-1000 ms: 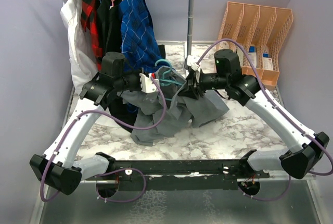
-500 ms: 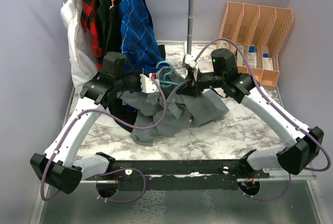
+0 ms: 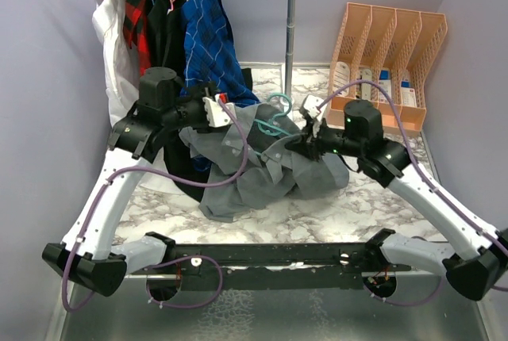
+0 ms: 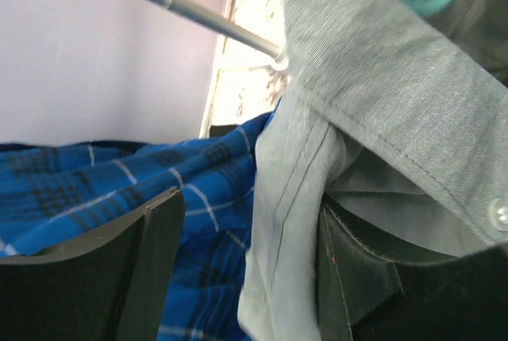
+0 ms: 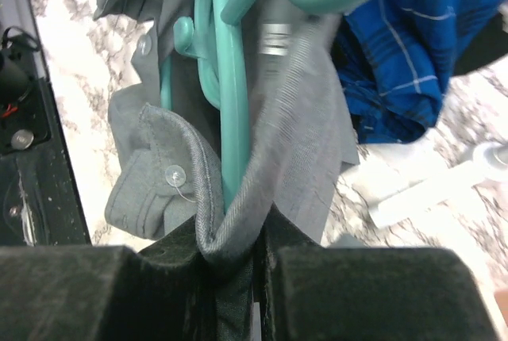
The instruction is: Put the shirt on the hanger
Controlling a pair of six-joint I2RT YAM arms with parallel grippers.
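my right gripper [image 5: 238,242] is clenched on a doubled fold of the shirt [image 5: 317,119], the grey cloth squeezed to a thin ridge between the pads. the hanger [image 5: 230,103] runs straight down into that same fold. i cannot tell whether its teal bar is caught in the pinch too or only lies against it.

my left gripper [image 4: 250,230] stands with its jaws apart. a stitched edge of the shirt hangs through the gap and lies against one finger, but as far as that close, dim view shows, nothing is squeezed there. behind it hangs the blue plaid shirt [image 4: 95,174], and above that runs the metal rail [image 4: 175,0].

from above, the shirt is bunched between my two wrists. its upper part is lifted, the rest trails in a heap onto the marble table [image 3: 349,206], and the hanger's hook pokes up from the middle.

i judge the cloth light, limp and quick to slide: it will sag wherever i am not holding it and will not keep a shape for the hanger to enter. the plastic looks stiff and smooth, so fabric should slip along it easily. the best hold seems to be at the collar or shoulder seam, where the layers are doubled and firmer, not on the loose body or near a button.
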